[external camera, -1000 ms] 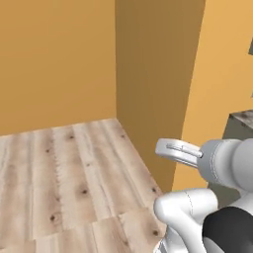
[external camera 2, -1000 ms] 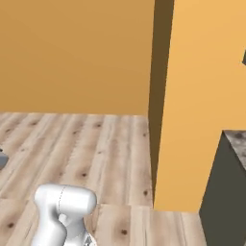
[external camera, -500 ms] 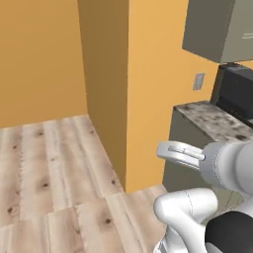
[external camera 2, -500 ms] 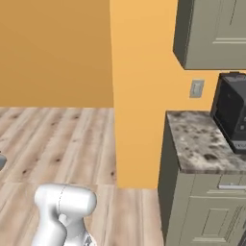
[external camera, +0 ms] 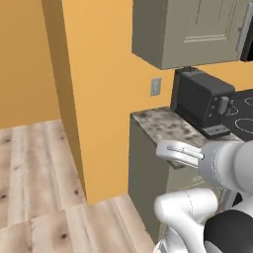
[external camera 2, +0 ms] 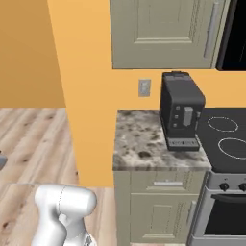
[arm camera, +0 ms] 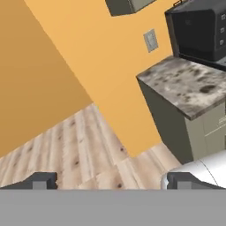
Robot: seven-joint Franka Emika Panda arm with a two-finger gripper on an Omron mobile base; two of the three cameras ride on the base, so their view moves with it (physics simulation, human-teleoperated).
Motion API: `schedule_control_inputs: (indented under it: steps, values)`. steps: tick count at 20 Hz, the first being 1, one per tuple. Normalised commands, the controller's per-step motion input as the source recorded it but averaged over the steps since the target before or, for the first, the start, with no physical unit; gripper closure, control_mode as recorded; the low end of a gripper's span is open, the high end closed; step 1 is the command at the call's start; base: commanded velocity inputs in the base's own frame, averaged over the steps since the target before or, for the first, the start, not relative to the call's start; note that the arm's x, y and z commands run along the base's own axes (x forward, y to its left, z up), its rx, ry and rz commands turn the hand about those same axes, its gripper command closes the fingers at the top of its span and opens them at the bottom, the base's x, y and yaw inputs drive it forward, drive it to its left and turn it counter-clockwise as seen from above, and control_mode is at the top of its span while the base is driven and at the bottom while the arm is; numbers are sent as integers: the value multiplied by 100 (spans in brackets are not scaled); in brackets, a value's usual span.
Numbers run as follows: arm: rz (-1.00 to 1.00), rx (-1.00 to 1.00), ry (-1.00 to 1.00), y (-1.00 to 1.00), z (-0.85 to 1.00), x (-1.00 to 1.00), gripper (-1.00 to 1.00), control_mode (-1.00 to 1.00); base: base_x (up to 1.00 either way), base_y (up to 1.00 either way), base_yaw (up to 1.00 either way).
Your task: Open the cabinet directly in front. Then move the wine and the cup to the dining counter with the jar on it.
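— Since a second ago our whole picture has swung: both base views showed mostly orange wall and plank floor, and now we see kitchen units. That is the base turning, not the things moving, yes?

— Yes, we take it as the camera's move. Going left to right in the left base view, we have the wooden floor [external camera: 34,173], then the orange wall [external camera: 99,89], then the cabinet [external camera: 197,29] hanging high on it, doors shut, with a grey bar handle [external camera: 244,29] at its right edge.

— And under the cabinet?

— We see a wall socket [external camera: 155,87], a mottled stone worktop [external camera: 163,126] over beige units, and a black coffee machine [external camera: 200,101] standing on that worktop, beside a dark stove [external camera: 242,116] at the right edge.

— The right base view agrees?

— It does. The cabinet [external camera 2: 166,31] sits top centre, its handle [external camera 2: 210,31] upright on the right door, the coffee machine [external camera 2: 180,110] below it, and the stove [external camera 2: 223,139] with its oven front just right of the worktop [external camera 2: 144,141]. A beige drawer [external camera 2: 166,183] lies under the stone.

— What of the gripper?

— In the hand view the gripper [arm camera: 117,181] has its two dark fingertips [arm camera: 42,180] set far apart at the bottom, as wide as they go, with nothing between them. It looks out over floor, wall and worktop corner, well apart from the cabinet.
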Motion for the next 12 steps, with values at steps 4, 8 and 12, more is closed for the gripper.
schedule_control_inputs:
  steps: [4, 8, 12]
  values:
    - [0, 0, 0, 0, 0, 0, -100, 100, 0, -100, -2]
    - [0, 0, 0, 0, 0, 0, -100, 100, 0, -100, 0]
    - [0, 0, 0, 0, 0, 0, -100, 100, 0, -100, 0]
